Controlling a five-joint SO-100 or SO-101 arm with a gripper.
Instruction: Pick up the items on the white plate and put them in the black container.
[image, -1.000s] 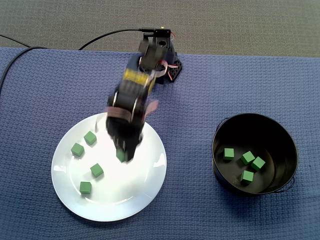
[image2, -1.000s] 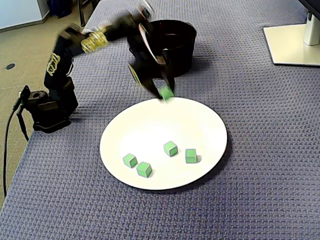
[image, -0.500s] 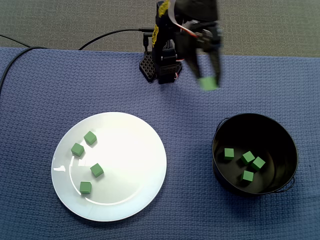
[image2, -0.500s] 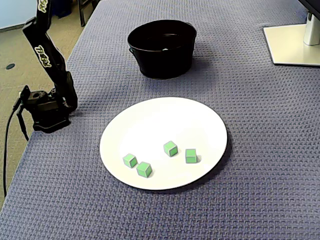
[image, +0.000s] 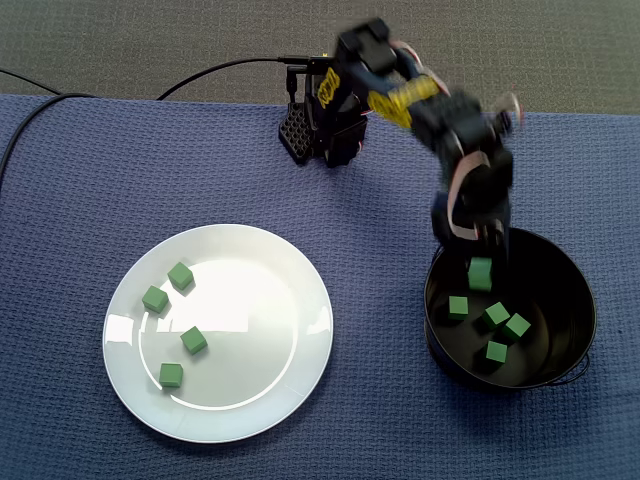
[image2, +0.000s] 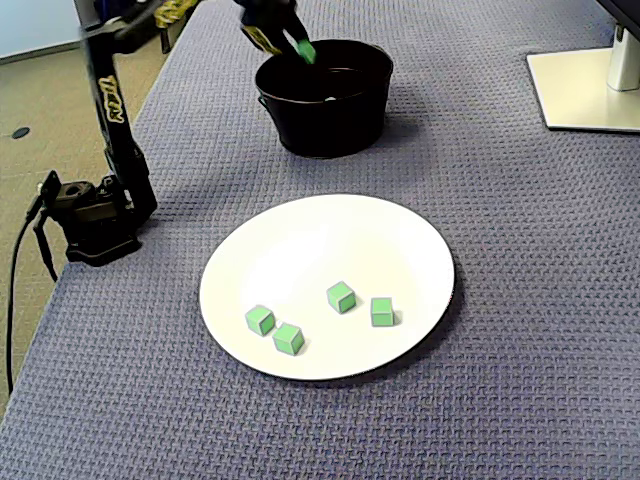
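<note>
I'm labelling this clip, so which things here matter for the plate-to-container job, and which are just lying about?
In the job: gripper, the green cube it holds, four green cubes on the white plate, black container, four cubes already inside.
Lying about: blue cloth, white stand base.

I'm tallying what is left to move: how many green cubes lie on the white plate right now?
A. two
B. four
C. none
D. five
B: both fixed views show four green cubes lying on the white plate, while a fifth cube sits in the gripper over the black container.
</note>
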